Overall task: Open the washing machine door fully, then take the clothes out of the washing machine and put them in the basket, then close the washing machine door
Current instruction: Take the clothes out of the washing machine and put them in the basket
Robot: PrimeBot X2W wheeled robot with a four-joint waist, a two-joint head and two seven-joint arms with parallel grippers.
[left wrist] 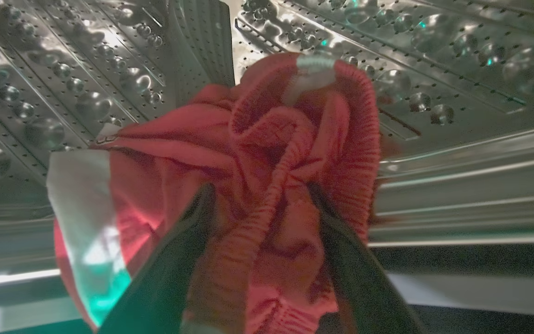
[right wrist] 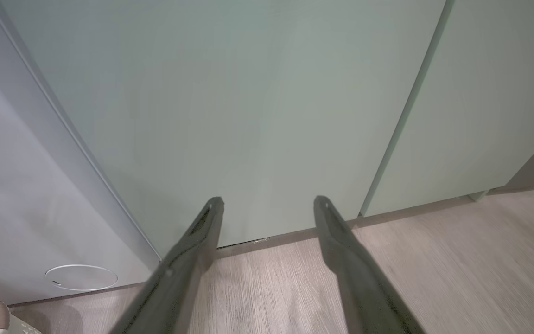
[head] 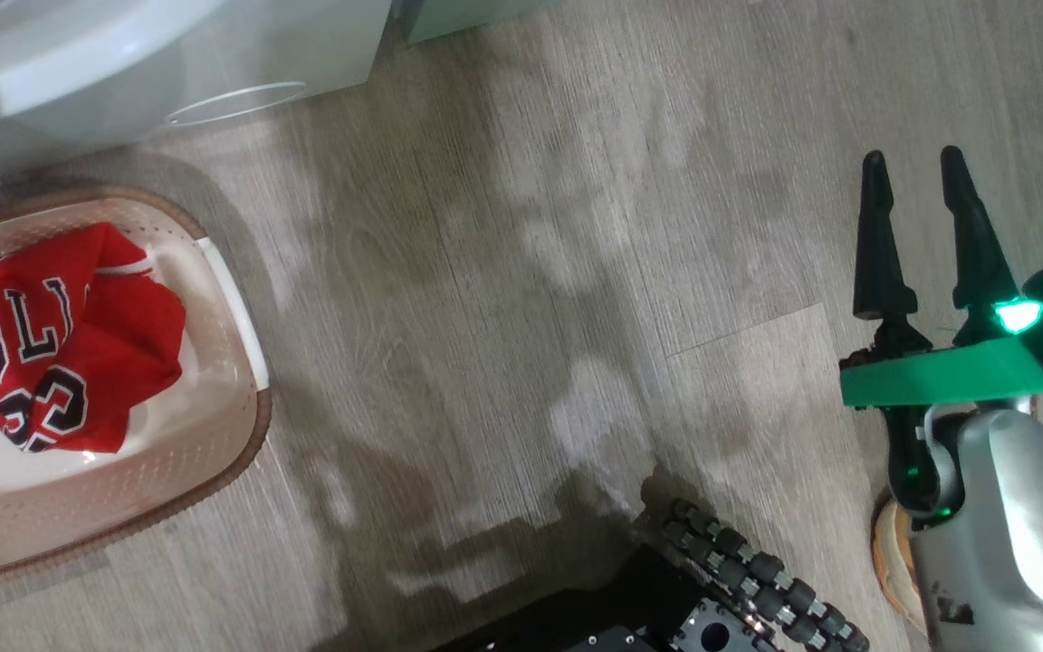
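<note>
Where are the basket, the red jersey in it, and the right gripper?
basket (head: pixel 234 299): head view, white side handle.
red jersey (head: pixel 78 353): head view, middle of the fabric.
right gripper (head: pixel 915 172): head view, between the fingertips.

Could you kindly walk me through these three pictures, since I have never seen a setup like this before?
This is a wheeled robot with two arms, each ending in a two-fingered gripper. The head view looks down at the wooden floor: a cream basket at the left already holds a red jersey, and the open, empty right gripper hangs at the right. The left wrist view looks along the left gripper inside the washing machine's steel drum; its open fingers straddle bunched red clothes, not yet closed on them. The right wrist view faces pale green cabinets, with the white washing machine beside them at the left.
</note>
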